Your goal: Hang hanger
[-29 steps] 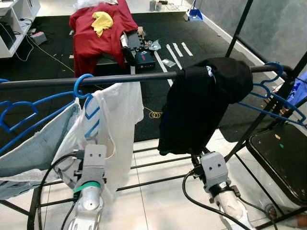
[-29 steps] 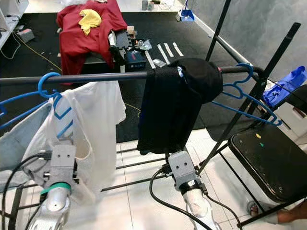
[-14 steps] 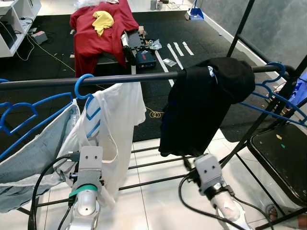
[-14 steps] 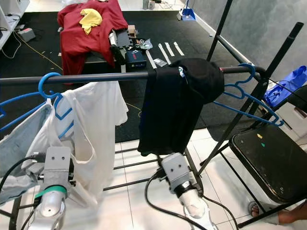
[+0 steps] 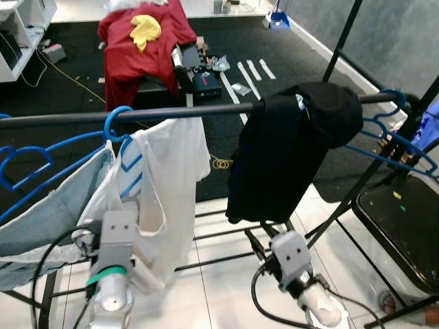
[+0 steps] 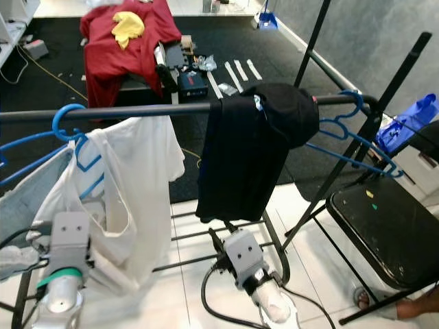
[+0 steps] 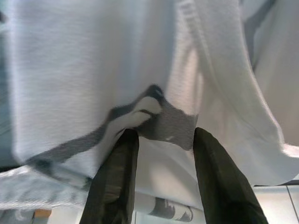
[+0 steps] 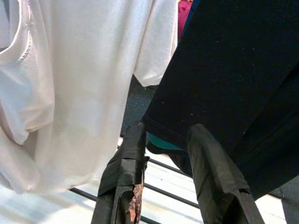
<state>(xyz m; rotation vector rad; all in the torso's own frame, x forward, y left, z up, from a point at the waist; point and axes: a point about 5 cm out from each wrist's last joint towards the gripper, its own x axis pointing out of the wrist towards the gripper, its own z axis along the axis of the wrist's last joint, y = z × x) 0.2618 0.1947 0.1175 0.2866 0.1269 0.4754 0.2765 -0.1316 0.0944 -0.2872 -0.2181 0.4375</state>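
1. Left eye view: A blue hanger (image 5: 116,123) hooks over the black rail (image 5: 178,112), carrying a white shirt (image 5: 161,181) that sags off one shoulder below the rail. Further along the rail a black garment (image 5: 288,154) is draped straight over it, and more blue hangers (image 5: 391,133) sit at the rail's far end. The left gripper (image 5: 113,236) hangs low beneath the rail against the shirt's hem. The risk, as it looks from here: a tug on the fabric could drag the hook off the rail.

2. Right eye view: The right gripper (image 6: 236,250) sits under the rail, just below the black garment's hem. A black chair (image 6: 384,233) stands beyond the rail's end. Lifting carelessly could snag the dark cloth and pull it down.

3. Left wrist view: The left gripper's two black fingers (image 7: 117,182) stand spread apart, with white cloth and a grey patch (image 7: 163,123) just past the tips; whether they touch it is hard to say. Closing here would catch loose fabric, which could slide the shirt off its hanger.

4. Right wrist view: The right gripper's fingers (image 8: 128,163) are likewise parted and hold nothing, with the black hem just beyond them and the white shirt beside. Any upward sweep risks tangling both garments.
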